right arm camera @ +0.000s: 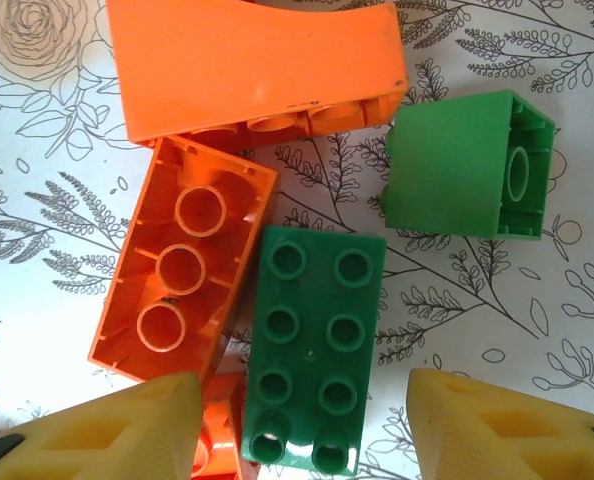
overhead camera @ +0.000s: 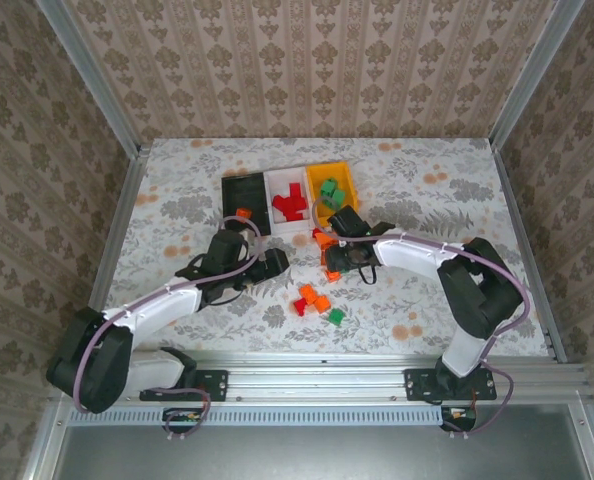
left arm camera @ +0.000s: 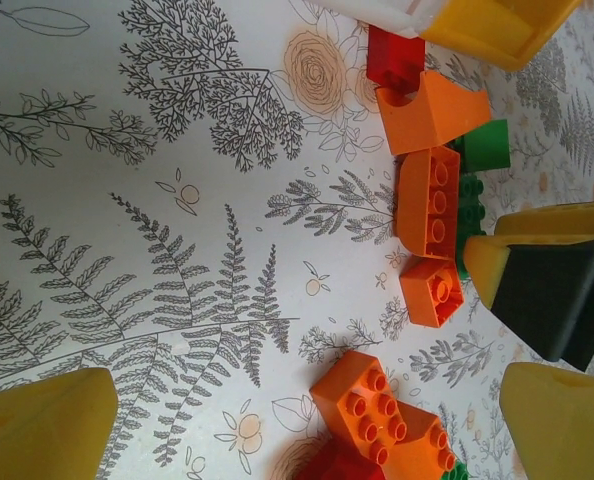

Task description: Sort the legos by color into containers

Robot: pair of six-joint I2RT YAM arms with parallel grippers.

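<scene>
Nearest my bases: small heap of legos (overhead camera: pixel 315 302) on the floral table (overhead camera: pixel 177 190), red and orange plus one green. Just past it, my left gripper (left arm camera: pixel 307 400) is low over the cloth, fingers spread full wide, gripping nothing. My right gripper (right arm camera: pixel 307 430) points down at a second bunch. Its fingers are apart, straddling the near end of a studs-up green brick (right arm camera: pixel 312 340). The right pad is clear of it, so not clamped. An orange brick (right arm camera: pixel 182 270) lies hollow side up, touching the green one. A green block (right arm camera: pixel 467 165) lies on its side nearby, and a curved orange piece (right arm camera: pixel 257 65) sits beyond. Far row: black bin (overhead camera: pixel 242 190) with a lone orange brick (overhead camera: pixel 243 214) inside it. White bin (overhead camera: pixel 292 231) holds red bricks (overhead camera: pixel 289 203). Orange-yellow bin (overhead camera: pixel 349 180) holds green bricks (overhead camera: pixel 330 190).
</scene>
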